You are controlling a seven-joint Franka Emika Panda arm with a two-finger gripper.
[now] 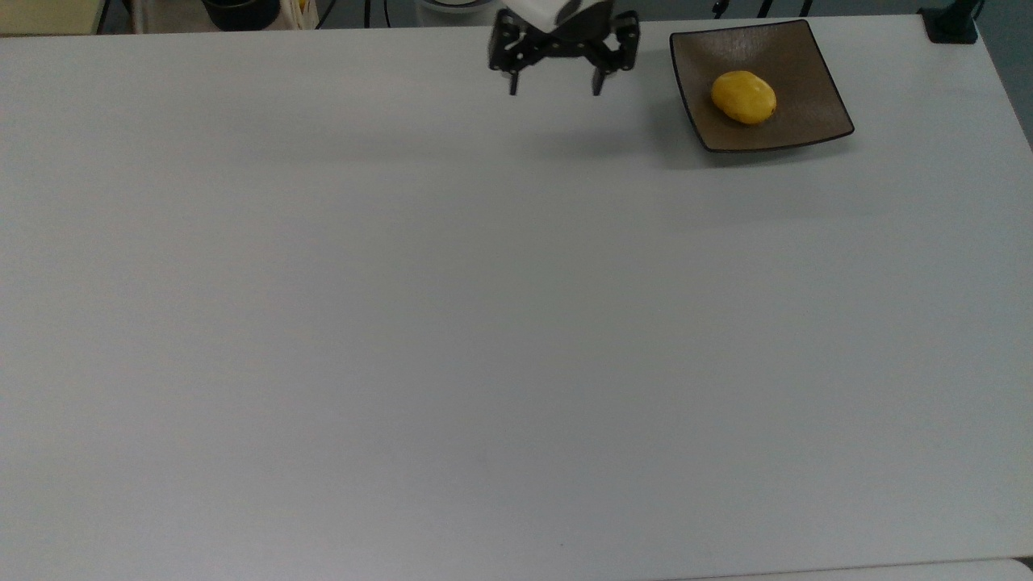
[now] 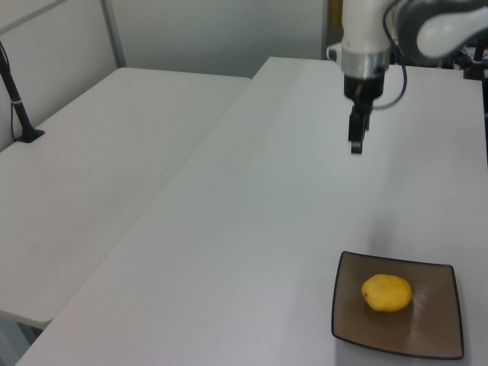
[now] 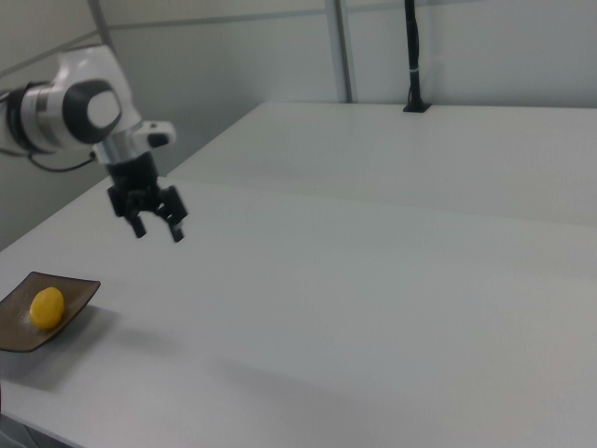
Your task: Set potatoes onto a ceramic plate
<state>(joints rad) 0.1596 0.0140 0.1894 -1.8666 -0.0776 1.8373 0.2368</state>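
yellow and smooth, the potato (image 1: 743, 97) lies on the ceramic plate (image 1: 795, 56), a square glossy brown dish with a thin dark rim and slightly raised corners. in the top view the potato sits a little toward the top view's left of the plate's middle, and the plate stands near the far right corner of the white table (image 1: 484, 339). in the left view the potato (image 2: 386, 293) rests on the plate (image 2: 435, 335) at the lower right, and in the right view the potato (image 3: 47, 307) shows on the plate (image 3: 79, 291) at the lower left.

the gripper (image 1: 555, 87) hangs above the bare table, well apart from the plate, off to the top view's left of it. its two black fingers point down with a wide gap between them and nothing held. in the right view the gripper (image 3: 159, 229) shows the same spread fingers, raised above the table surface and up to the right view's right of the plate. in the left view the gripper (image 2: 355, 145) is seen edge-on below the white wrist, far behind the plate.

a second white table (image 2: 91, 168) stands alongside on the left view's left, with a black post (image 2: 17, 107) on it
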